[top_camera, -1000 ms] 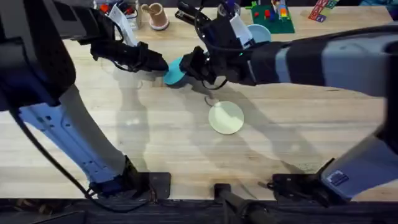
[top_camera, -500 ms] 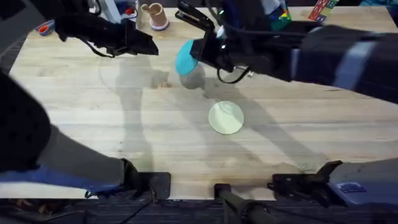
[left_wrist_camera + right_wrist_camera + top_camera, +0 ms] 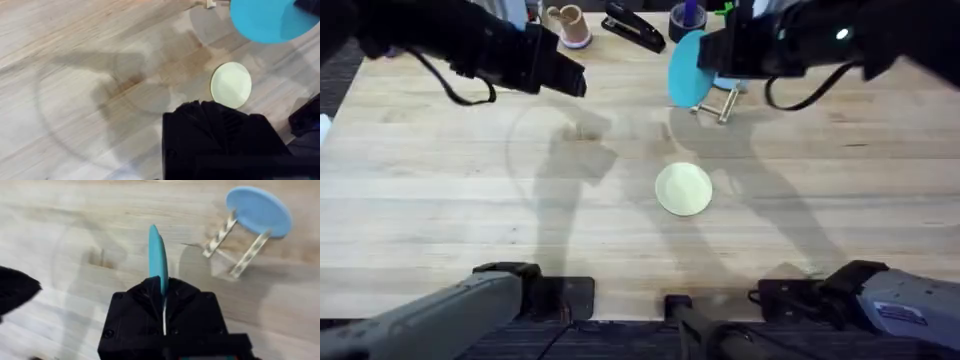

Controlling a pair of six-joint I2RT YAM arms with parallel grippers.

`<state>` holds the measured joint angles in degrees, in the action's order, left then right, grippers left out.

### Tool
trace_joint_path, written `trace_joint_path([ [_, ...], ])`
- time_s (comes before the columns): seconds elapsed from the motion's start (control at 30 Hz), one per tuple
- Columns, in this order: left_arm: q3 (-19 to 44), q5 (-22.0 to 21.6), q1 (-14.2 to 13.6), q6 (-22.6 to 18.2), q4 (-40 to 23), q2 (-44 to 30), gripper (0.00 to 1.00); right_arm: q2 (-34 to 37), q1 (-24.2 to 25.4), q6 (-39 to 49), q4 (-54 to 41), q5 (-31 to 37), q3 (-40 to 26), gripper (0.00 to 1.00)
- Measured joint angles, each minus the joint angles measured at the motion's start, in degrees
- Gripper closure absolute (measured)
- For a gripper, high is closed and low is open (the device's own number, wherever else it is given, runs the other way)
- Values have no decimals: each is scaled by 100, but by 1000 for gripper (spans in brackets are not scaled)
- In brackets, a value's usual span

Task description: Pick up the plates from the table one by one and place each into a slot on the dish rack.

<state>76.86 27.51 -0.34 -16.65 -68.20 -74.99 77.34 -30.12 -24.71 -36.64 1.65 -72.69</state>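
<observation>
1. No lettering, label, brand, number or sign can be read anywhere in these views.
2. The teal-blue plate (image 3: 685,68) shows a plain face, nothing printed on it.
3. The cream-yellow plate (image 3: 683,189) lying on the surface (image 3: 440,180) is blank as well.
4. The coloured items along the far edge of the surface are too small and blurred for any writing to be made out.
5. A pale patch on the right arm's base (image 3: 905,310) at the near edge could be a sticker, but nothing on it is legible.
</observation>
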Motion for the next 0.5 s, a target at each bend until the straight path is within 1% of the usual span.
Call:
trace_joint_path([
  [0.17,0,-481,-330,267,-90,547,960,2,17,1124,-778,7,-601,971],
  [0.3,0,-711,-562,469,-128,970,960,2,103,1803,-1451,9,-1053,971],
  [0.33,0,-819,-699,597,-147,1413,845,0,280,2446,-2203,61,-1562,971],
  [0.37,0,-834,-704,630,-147,1477,676,2,322,2565,-2299,72,-1650,971],
  [0.4,0,-866,-704,642,-149,1518,520,2,355,2673,-2364,74,-1723,971],
  [0.43,0,-893,-704,651,-147,1543,385,2,388,2788,-2429,80,-1798,971],
  [0.5,0,-932,-704,684,-148,1545,61,1,447,3018,-2521,100,-1927,971],
])
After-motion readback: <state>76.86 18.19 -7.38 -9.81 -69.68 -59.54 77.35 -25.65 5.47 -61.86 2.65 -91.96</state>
